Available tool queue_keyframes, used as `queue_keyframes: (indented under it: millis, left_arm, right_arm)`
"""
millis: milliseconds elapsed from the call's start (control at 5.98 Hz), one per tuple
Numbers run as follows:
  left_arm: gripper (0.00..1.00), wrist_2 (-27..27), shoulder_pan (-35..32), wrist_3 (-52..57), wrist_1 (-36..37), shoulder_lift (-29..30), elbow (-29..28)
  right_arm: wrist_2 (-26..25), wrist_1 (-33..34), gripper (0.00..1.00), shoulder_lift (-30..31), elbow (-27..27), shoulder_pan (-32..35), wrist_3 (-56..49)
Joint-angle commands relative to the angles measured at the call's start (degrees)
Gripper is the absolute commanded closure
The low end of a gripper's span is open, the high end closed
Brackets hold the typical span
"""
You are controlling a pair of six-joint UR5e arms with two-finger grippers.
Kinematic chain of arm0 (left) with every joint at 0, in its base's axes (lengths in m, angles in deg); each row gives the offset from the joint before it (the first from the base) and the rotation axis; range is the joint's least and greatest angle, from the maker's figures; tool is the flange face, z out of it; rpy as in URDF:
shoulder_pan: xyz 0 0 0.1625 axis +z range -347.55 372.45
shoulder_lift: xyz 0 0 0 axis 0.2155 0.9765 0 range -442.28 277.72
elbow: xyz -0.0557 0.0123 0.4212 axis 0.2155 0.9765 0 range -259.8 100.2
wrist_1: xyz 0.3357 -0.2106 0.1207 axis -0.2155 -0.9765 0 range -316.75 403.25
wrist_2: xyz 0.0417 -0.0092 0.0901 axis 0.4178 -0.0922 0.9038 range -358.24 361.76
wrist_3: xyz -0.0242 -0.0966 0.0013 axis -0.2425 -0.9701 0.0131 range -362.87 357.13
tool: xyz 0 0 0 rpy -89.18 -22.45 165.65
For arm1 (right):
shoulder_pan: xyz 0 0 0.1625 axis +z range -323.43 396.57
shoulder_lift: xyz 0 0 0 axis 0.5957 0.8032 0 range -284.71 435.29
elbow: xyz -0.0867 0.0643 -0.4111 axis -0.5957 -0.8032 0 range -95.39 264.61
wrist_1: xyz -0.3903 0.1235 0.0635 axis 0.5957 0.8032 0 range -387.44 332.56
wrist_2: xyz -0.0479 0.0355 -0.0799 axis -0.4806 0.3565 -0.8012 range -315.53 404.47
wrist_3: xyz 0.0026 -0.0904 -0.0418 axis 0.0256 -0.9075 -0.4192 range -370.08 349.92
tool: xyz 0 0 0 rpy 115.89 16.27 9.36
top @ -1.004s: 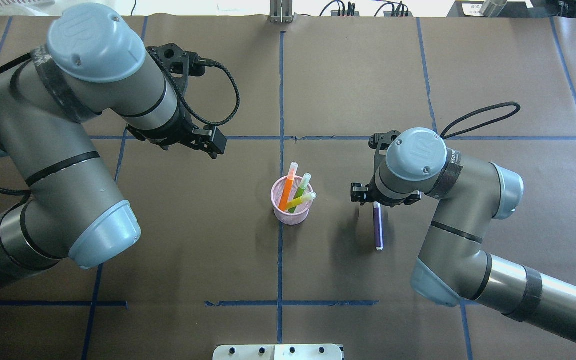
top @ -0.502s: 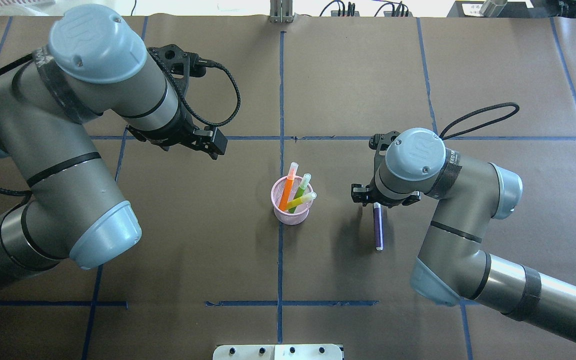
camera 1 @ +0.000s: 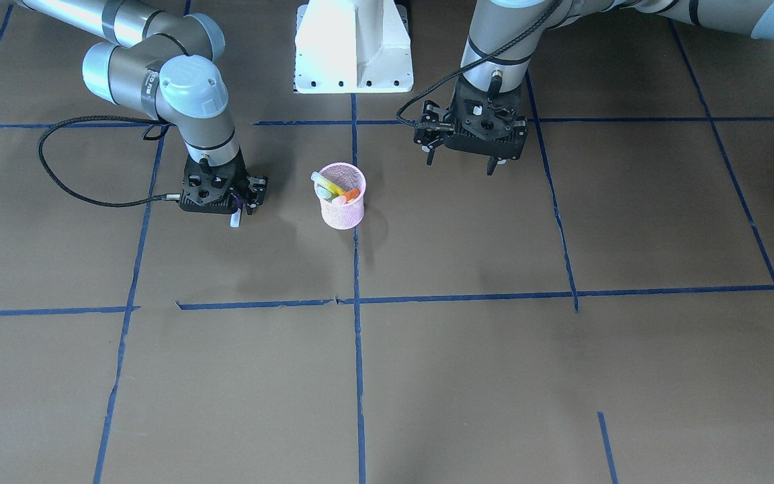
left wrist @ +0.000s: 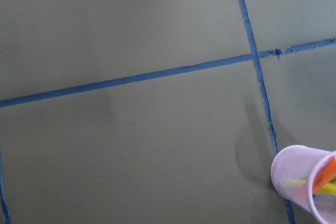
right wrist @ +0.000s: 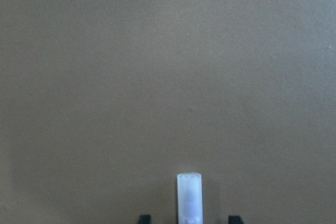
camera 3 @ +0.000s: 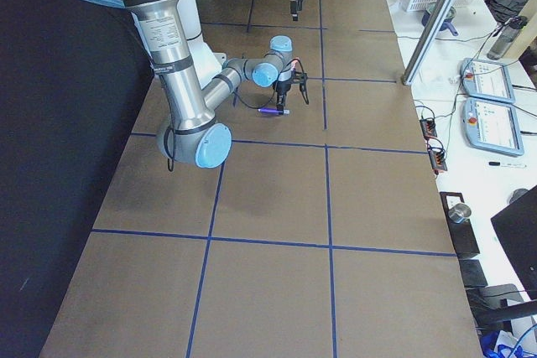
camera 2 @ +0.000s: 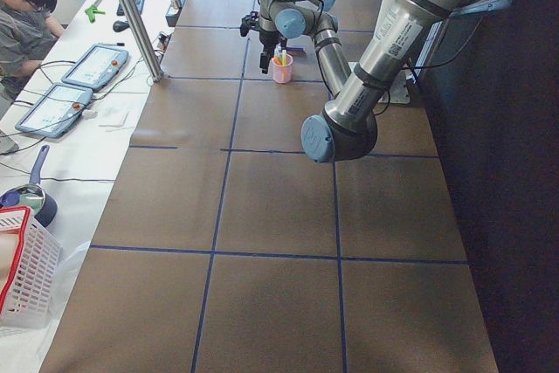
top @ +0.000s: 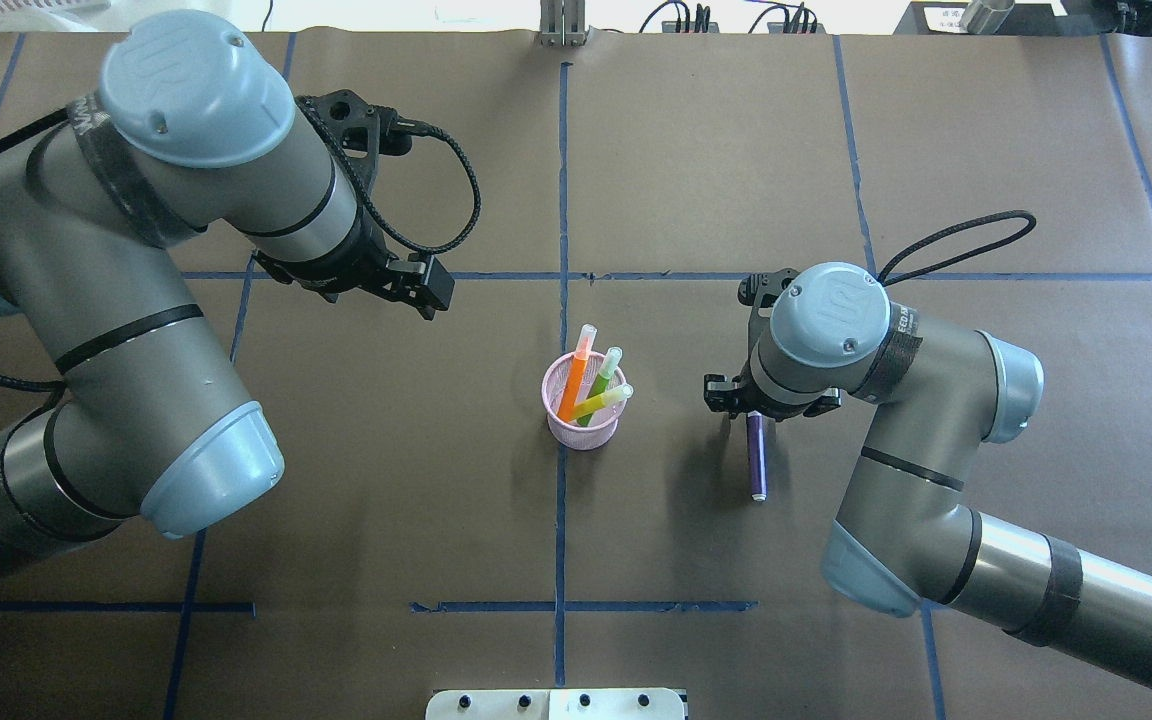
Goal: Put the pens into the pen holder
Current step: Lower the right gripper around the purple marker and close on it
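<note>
At the centre of the brown table (top: 696, 150), from overhead: a pink mesh pen holder (top: 584, 432), upright, already loaded with an orange pen (top: 573, 385), a green pen (top: 602, 375) and a yellow pen (top: 604, 402), caps up. To its right, well apart, a purple pen (top: 757, 458), flat on the paper.

Step in hand, as judged: grasping that last pen with the right gripper (camera 1: 238, 202). Hung low over the pen's pale cap end (right wrist: 189, 195), pointed straight down, parted and not yet clamped. In the wrist view, showed a dark tip on either side of the cap, with a clear gap each way. Straddled, then, not held.

Best done by sinking nearly to the table, then closing the fingertips (right wrist: 144, 217) evenly across the barrel. Risked, with a grip so near the cap end, letting the long body droop or swing; worth shifting a little toward the middle, or lifting slowly. Afterwards, would call for tilting upright and clearing the rim without knocking the three leaning pens.

Left gripper (camera 1: 461, 163): idle above the table on the holder's other side, well apart from it, spread wide and empty.
</note>
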State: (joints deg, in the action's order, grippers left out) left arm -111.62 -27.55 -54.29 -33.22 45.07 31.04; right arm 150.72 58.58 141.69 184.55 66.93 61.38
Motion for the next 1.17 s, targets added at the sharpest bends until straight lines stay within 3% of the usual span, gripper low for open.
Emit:
queue_keyframes:
  millis: [0,335,1004]
  left_arm:
    - [0.00,0.00,0.00,0.00,0.00,0.00,-0.09]
    - [0.00,0.00,0.00,0.00,0.00,0.00,-0.09]
    - [0.00,0.00,0.00,0.09,0.00,0.00,0.00]
  right_arm:
    - [0.00,0.03,0.50,-0.05,-0.01,-0.22,0.00]
    - [0.18,-0.06,0.61,0.04,-0.01,-0.40,-0.35]
    - [0.18,0.03,0.62,0.13,-0.01,-0.75,-0.62]
